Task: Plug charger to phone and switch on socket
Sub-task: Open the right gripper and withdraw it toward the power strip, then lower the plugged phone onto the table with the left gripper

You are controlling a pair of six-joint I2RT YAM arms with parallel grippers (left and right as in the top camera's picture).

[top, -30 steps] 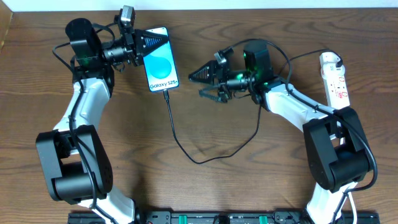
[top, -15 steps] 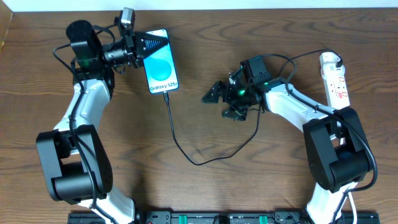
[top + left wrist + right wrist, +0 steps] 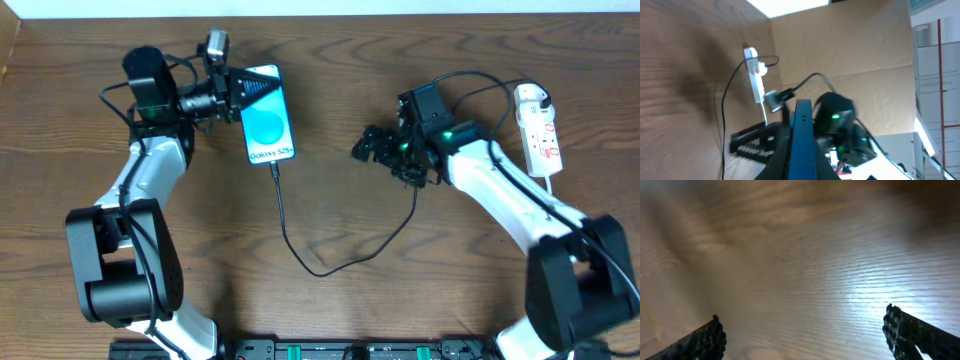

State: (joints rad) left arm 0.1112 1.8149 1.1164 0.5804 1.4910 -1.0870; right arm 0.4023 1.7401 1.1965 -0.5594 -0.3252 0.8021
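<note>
The phone point(image 3: 268, 121) with its blue screen and "Galaxy S25" text is held up over the back left of the table. My left gripper point(image 3: 250, 88) is shut on the phone's far end; the left wrist view shows the phone's blue edge point(image 3: 802, 140) between the jaws. The black charger cable point(image 3: 300, 255) has its small tip in the phone's near end and loops across the table toward my right arm. My right gripper point(image 3: 366, 148) is open and empty over bare wood point(image 3: 800, 270) in the middle. The white socket strip point(image 3: 538, 130) lies at the back right.
A black cable point(image 3: 470, 78) arcs from the right arm to the far end of the strip. The strip and that cable also show in the left wrist view point(image 3: 756, 75). A black rail point(image 3: 330, 350) runs along the table's front edge.
My right gripper has turned and moved right, away from the phone, and is open. My left gripper has shifted the phone slightly right and nearer.
</note>
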